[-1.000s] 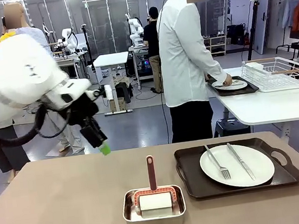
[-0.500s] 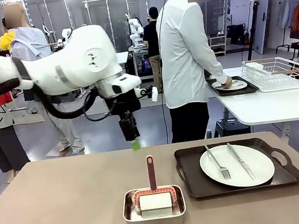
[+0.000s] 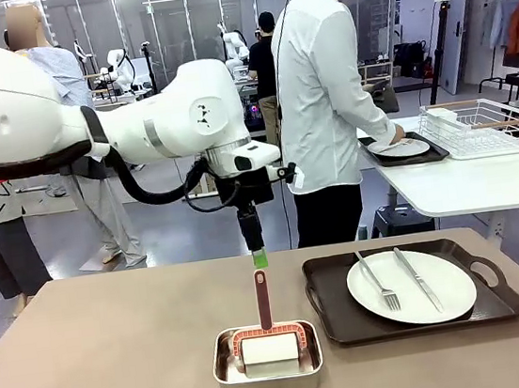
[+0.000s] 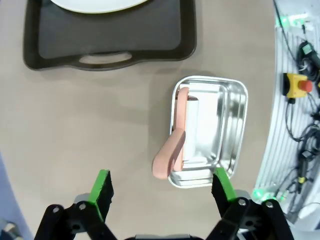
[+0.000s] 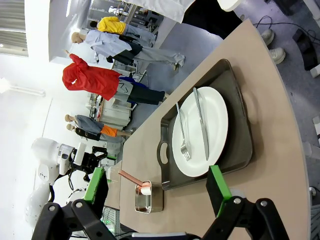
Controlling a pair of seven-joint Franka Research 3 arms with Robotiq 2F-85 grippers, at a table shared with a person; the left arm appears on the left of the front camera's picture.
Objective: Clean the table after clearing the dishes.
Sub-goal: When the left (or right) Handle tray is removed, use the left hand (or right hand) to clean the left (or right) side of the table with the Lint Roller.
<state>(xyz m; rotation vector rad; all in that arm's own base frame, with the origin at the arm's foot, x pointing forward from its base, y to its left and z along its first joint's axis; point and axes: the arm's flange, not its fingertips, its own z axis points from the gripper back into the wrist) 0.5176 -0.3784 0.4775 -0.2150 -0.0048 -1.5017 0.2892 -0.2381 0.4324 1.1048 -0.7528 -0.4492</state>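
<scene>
Taupe table (image 3: pixel 110 364), white plate (image 3: pixel 447 292) on dark tray (image 3: pixel 337 322); left tool (image 4: pixel 161 184), right tool (image 5: pixel 156 176), jaws apart.

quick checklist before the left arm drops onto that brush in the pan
1. Left gripper open: ok, jaws wide apart in the left wrist view.
2. Gripper lined up with the brush handle: ok, it hovers just above the handle's tip, and the handle lies between the fingers.
3. Handle upright and free in the pan: ok.
4. Dishes cleared off the table: not ok, one tray with plate, fork and knife sits beside the pan.
5. Person's hand away from the pan: ok, it is at the white side table.
6. Right gripper open and off the pan: ok.
</scene>
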